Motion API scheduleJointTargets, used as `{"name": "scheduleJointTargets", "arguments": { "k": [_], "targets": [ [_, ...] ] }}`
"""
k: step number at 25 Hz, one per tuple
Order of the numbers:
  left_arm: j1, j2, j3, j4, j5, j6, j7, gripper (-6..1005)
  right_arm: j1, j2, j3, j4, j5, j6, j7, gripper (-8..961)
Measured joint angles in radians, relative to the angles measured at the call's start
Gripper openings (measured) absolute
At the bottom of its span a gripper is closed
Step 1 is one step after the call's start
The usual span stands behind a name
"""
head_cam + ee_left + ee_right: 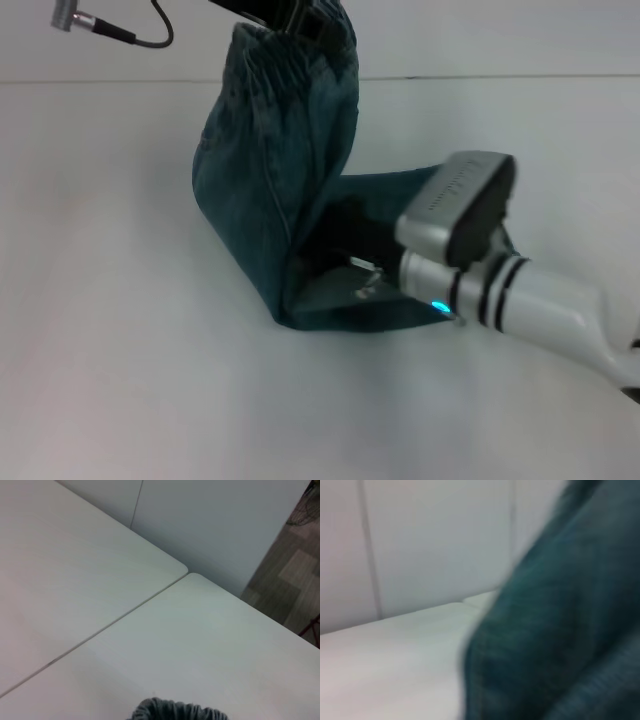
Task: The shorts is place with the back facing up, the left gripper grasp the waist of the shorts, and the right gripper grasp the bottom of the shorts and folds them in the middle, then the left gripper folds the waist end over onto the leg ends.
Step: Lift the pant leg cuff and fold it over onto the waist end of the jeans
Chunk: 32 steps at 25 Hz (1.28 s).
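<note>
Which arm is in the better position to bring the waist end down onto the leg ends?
Probably the left. The left gripper holds the waist end of the shorts up above the table, while the right gripper sits low in the fold at the middle of the shorts.

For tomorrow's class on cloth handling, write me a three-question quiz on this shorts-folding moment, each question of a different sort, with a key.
1. True or false: the waist end of the shorts lies flat on the table.
2. Multiple choice: the left gripper is at A) the lifted waist end, B) the leg ends, C) the bare table.
3. Fill in: the right gripper is low beside the shorts' ____ part, near the table.

Key: 1 false, it is held up high. 2 A. 3 lower.
</note>
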Motion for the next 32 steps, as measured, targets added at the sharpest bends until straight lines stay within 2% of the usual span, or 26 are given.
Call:
{"name": "scheduleJointTargets", "arguments": {
  "k": [5,8,9,10,11,15,20,24,28,32],
  "targets": [
    [0.012,-0.021,0.000,-0.001,0.000,-0.011,0.021,121,-0.118,-0.007,0.073,-0.060,0.005,-0.095,-0.011,21],
    [0.015,-0.044,0.002,-0.006,0.000,-0.021,0.045,125,-0.188,-0.012,0.150,-0.096,0.008,-0.195,-0.003,21],
    [0.015,-0.044,0.002,-0.006,0.000,-0.021,0.045,126,-0.217,-0.013,0.191,-0.108,0.010,-0.243,0.002,21],
    [0.016,-0.056,0.003,-0.009,0.000,-0.029,0.053,127,-0.239,-0.013,0.230,-0.116,0.013,-0.283,0.003,20],
    [0.016,-0.082,0.008,-0.017,0.000,-0.056,0.069,128,-0.262,-0.014,0.268,-0.122,0.020,-0.325,0.004,20],
    [0.013,-0.125,0.041,-0.071,0.000,-0.130,0.096,133,-0.321,-0.016,0.393,-0.133,0.124,-0.428,0.004,20],
    [0.005,-0.137,0.132,-0.187,-0.044,-0.240,0.100,139,-0.343,-0.017,0.413,-0.159,0.306,-0.458,0.025,20],
    [-0.012,-0.142,0.243,-0.361,-0.158,-0.404,0.127,143,-0.346,-0.018,0.410,-0.187,0.334,-0.452,0.072,20],
    [-0.016,-0.148,0.358,-0.434,-0.244,-0.525,0.141,148,-0.344,-0.018,0.405,-0.188,0.334,-0.441,0.075,20],
    [0.006,-0.148,0.413,-0.437,-0.333,-0.563,0.176,298,-0.337,-0.017,0.399,-0.182,0.326,-0.425,0.076,20]
  ]
}}
